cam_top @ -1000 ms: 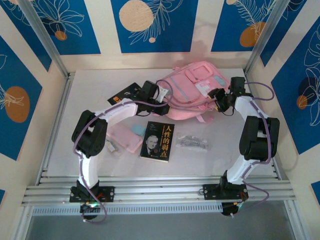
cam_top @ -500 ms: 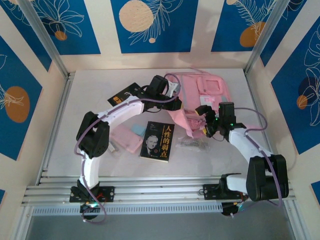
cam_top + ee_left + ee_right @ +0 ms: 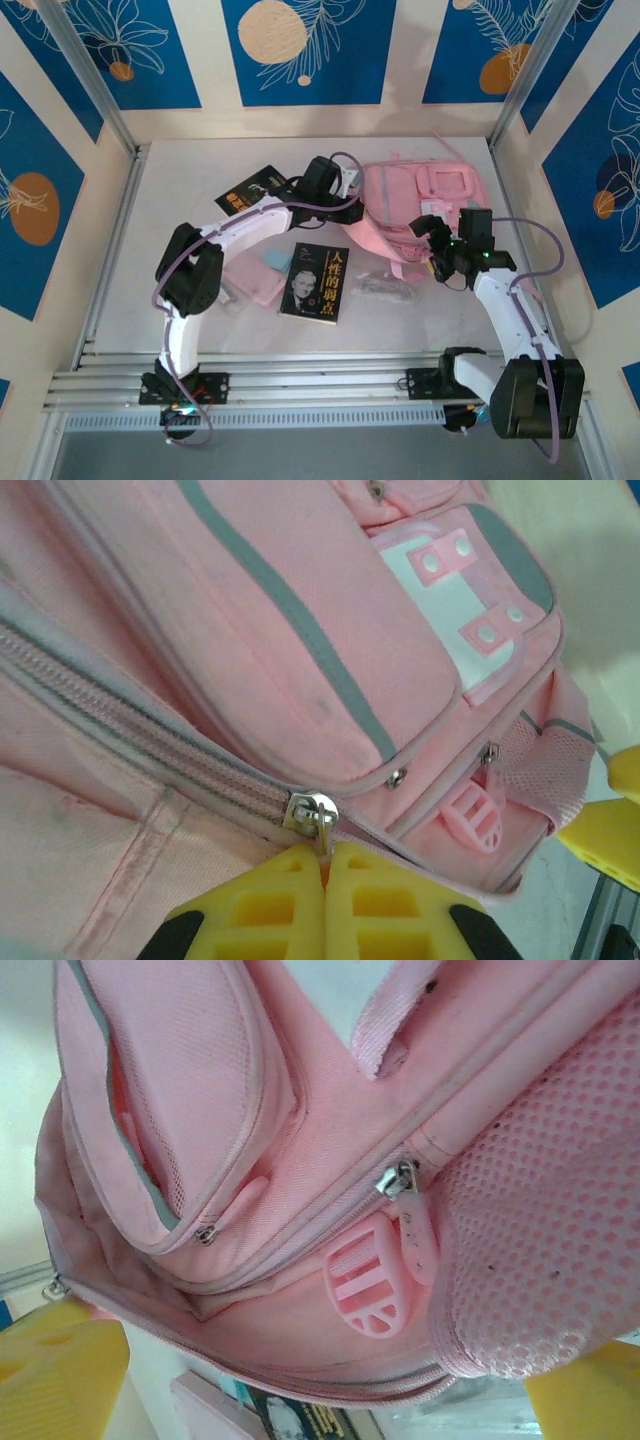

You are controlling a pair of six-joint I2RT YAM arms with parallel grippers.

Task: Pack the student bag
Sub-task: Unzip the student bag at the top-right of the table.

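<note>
The student bag [image 3: 425,200], a large pink backpack with grey-blue trim, lies at the back right of the table. My left gripper [image 3: 352,200] is at its left edge. In the left wrist view its yellow fingers [image 3: 260,910] are pressed together on the metal zipper pull [image 3: 322,830] of the main zip, which is closed here. My right gripper [image 3: 432,243] stands open at the bag's near edge. In the right wrist view its gripper [image 3: 325,1385] has its yellow fingertips [image 3: 60,1370] wide apart on either side of the bag's lower side, below a pink buckle [image 3: 368,1285], holding nothing.
A dark book with a portrait cover [image 3: 315,283] lies in front of the bag. A flat pink pencil case [image 3: 255,275] sits to its left and a clear plastic packet [image 3: 385,284] to its right. A black booklet [image 3: 250,187] lies at the back left.
The bag has shifted right and turned. My left gripper moved right with the zipper pull. My right gripper left the bag's right side, came to its near edge and opened wider.
</note>
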